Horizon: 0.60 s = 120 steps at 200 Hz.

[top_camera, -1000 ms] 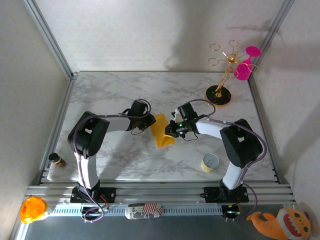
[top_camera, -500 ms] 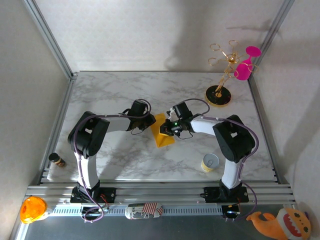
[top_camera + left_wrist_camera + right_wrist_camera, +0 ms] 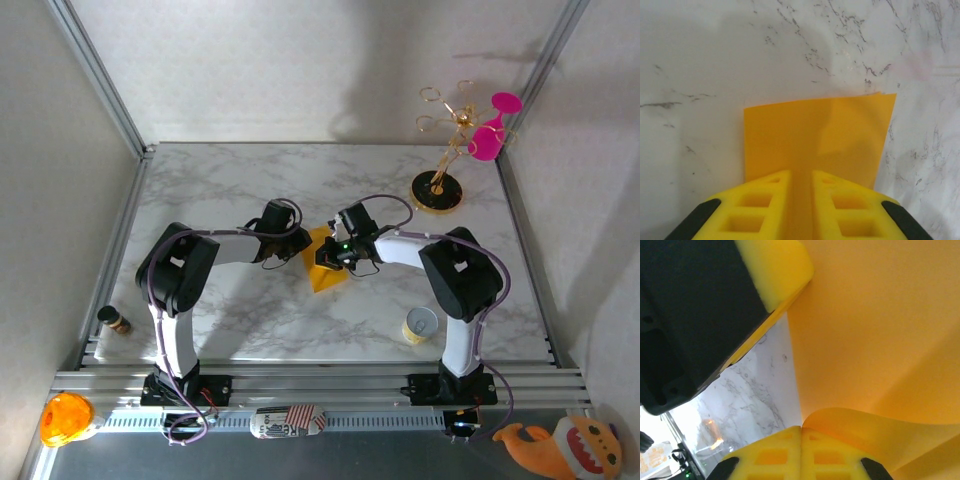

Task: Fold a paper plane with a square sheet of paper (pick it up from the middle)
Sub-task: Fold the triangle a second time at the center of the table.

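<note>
The square sheet of paper (image 3: 326,279) is yellow-orange and lies mid-table, partly doubled over. It spreads flat ahead of the left wrist camera (image 3: 815,135). In the right wrist view, the paper (image 3: 880,330) curls up toward the camera. My left gripper (image 3: 303,245) rests on the sheet's left part, its yellow fingers (image 3: 767,197) a narrow gap apart with paper showing through the gap (image 3: 801,176). My right gripper (image 3: 322,256) is shut on the sheet's lifted right edge (image 3: 801,431), close to the left gripper's finger (image 3: 780,270).
A gold stand (image 3: 437,191) with pink pieces is at the back right. A can stands front right and a small dark bottle (image 3: 115,320) front left. A round orange toy (image 3: 65,418) and a plush (image 3: 565,448) lie beyond the front rail.
My right gripper has travelled left over the sheet, carrying its right edge toward the left gripper, so the paper looks narrower. The left gripper has stayed put.
</note>
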Available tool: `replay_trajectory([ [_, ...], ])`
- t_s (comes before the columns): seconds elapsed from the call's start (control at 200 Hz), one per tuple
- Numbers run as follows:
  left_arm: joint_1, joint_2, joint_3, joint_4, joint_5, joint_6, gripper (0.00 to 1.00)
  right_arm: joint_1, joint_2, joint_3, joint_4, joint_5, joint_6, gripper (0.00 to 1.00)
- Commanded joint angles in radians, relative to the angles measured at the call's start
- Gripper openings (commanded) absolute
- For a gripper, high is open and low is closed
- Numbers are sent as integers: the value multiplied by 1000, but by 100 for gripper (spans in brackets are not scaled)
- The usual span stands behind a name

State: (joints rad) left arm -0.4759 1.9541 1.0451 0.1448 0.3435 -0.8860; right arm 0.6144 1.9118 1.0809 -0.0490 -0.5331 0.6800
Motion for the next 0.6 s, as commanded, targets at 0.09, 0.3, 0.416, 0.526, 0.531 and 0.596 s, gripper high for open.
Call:
replay_trajectory([
  [0.09, 5, 34, -25, -33, -1, 12, 17, 15, 29, 27, -27, 18, -7, 0],
  [0.3, 5, 35, -25, -31, -1, 12, 18, 18, 38, 30, -35, 17, -12, 0],
  [0.416, 5, 34, -26, -30, 0, 10, 18, 19, 42, 30, -37, 15, -13, 0],
  [0.526, 5, 33, -28, -29, 0, 9, 18, 22, 44, 31, -35, 11, -16, 0],
  [0.531, 6, 33, -28, -30, 0, 10, 18, 21, 44, 30, -35, 10, -16, 0],
  [0.596, 5, 33, -28, -30, 0, 10, 18, 21, 46, 31, -32, 6, -17, 0],
])
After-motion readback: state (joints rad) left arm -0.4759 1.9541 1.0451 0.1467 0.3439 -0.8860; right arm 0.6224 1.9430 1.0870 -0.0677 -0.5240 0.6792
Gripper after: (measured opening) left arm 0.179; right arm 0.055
